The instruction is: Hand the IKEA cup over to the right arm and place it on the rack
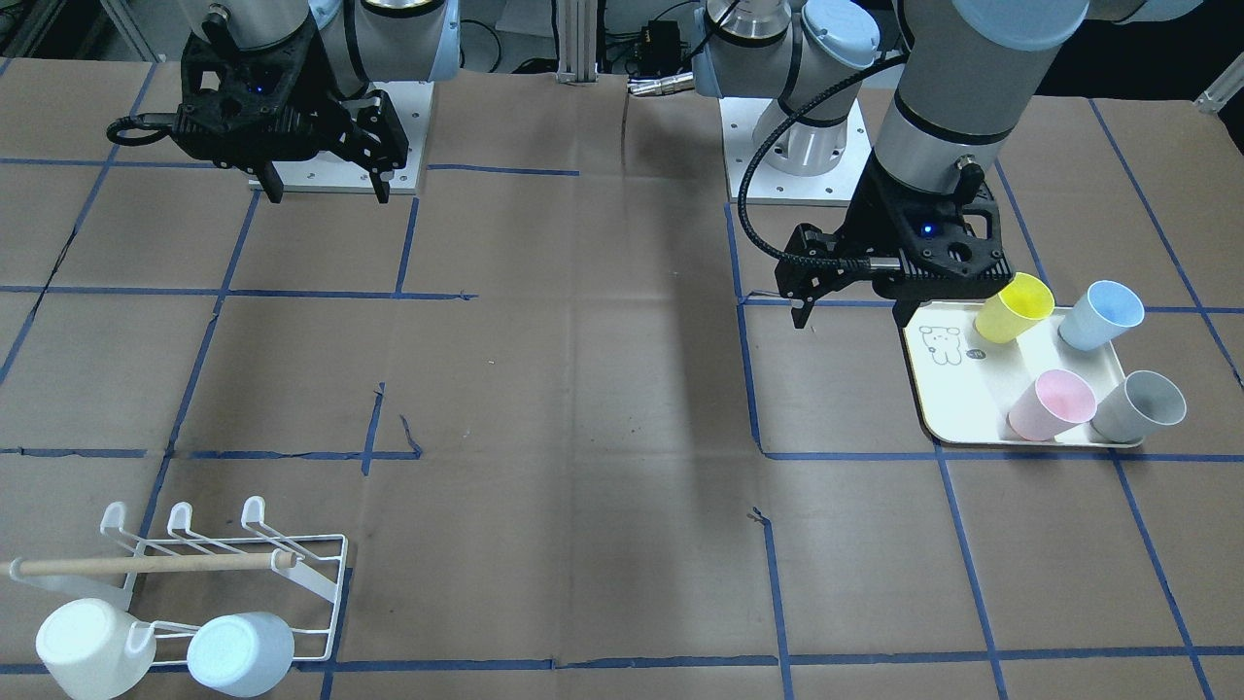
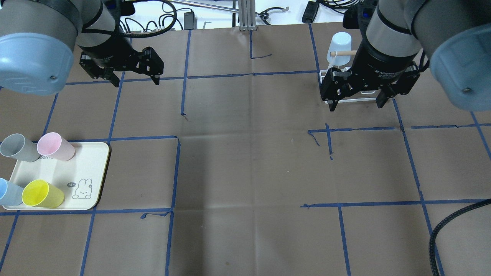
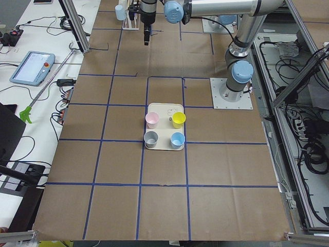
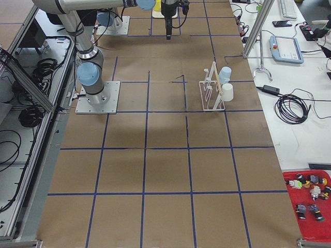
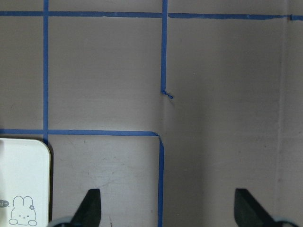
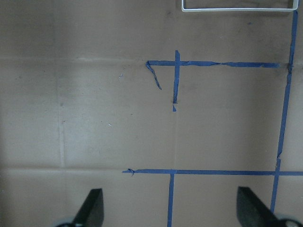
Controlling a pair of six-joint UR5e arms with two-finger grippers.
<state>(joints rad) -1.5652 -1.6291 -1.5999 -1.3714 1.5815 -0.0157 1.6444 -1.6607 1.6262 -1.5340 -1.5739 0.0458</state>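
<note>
On brown-paper tabletop (image 2: 249, 172) with blue tape grid, cups (image 2: 42, 194) stand upright on tray (image 2: 90, 161), mouths up; left gripper (image 2: 136, 81), right gripper (image 2: 356, 106) fingers spread.

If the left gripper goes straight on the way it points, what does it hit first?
Probably the bare brown table paper, near a blue tape line below the open left gripper. The cream tray lies off to one side.

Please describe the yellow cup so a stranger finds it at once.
At the left end of the table lies a cream tray holding four cups. The yellow cup stands next to the rabbit drawing; its neighbours are pink, grey and blue.
</note>
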